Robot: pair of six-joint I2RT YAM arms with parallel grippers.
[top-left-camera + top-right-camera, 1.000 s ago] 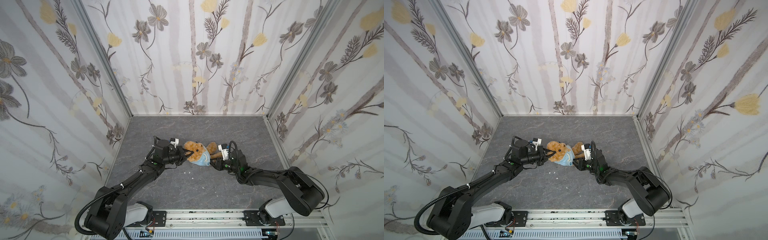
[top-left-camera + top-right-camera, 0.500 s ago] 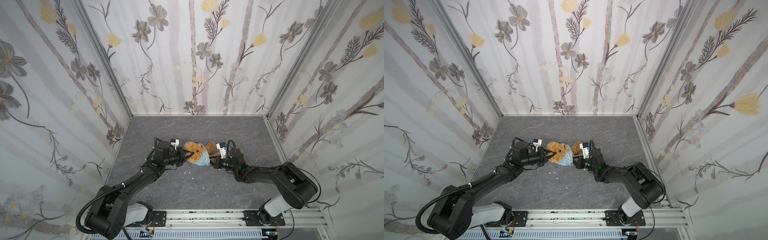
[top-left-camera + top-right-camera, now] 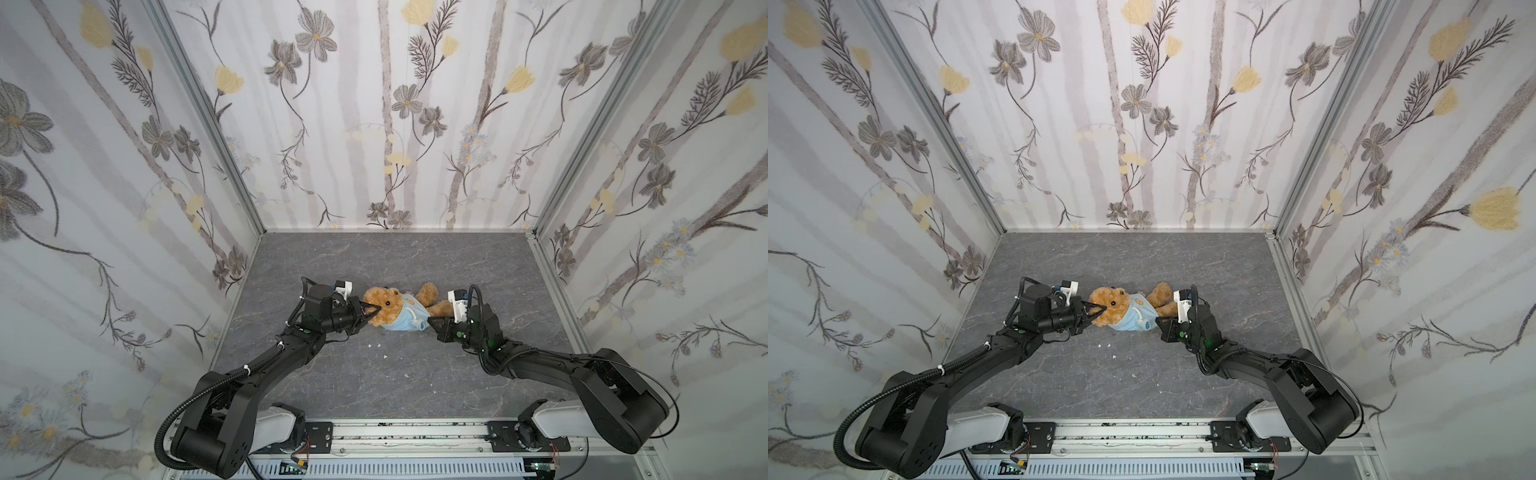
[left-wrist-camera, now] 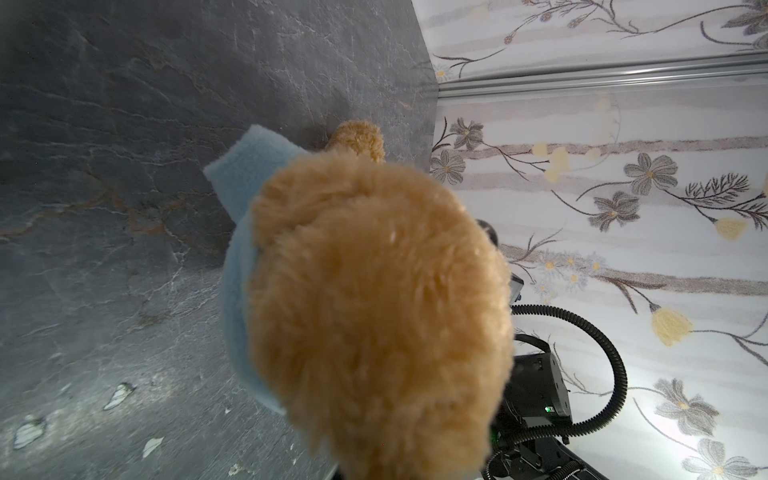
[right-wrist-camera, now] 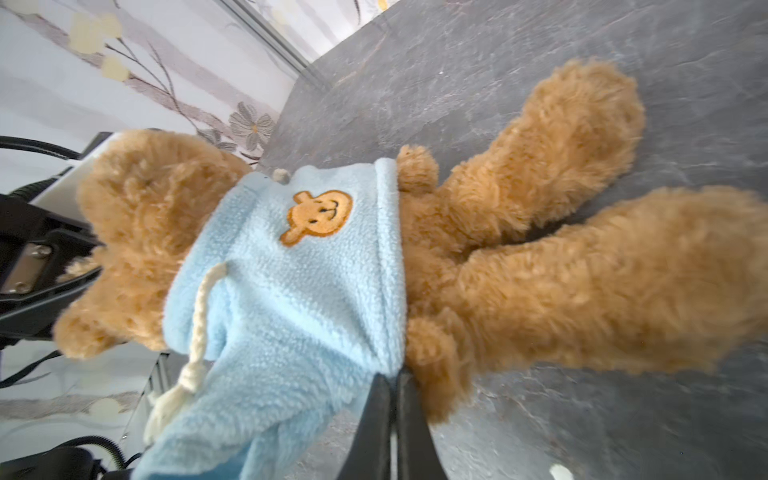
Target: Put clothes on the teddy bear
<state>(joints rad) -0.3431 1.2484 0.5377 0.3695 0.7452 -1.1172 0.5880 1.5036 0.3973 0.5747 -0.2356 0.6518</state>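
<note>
The teddy bear lies on its back near the middle of the tabletop, head toward the left arm and legs toward the right. A light-blue top covers its chest but goes no lower than the belly. The left pincer is closed on the fur of the head. The right pincer is closed at the hem of the top, apparently on only a thin bite of fleece. That shallow bite is the main worry, since a pull toward the legs could slip it off the hem and leave the top bunched up. A hard pull could also tear the head fur free of the left grip, and the whole bear would then slide along the tabletop. Both paws peek out below the hem rather than through the sleeves — the arms may stay trapped inside. The loose drawstring could snag on a finger.
</note>
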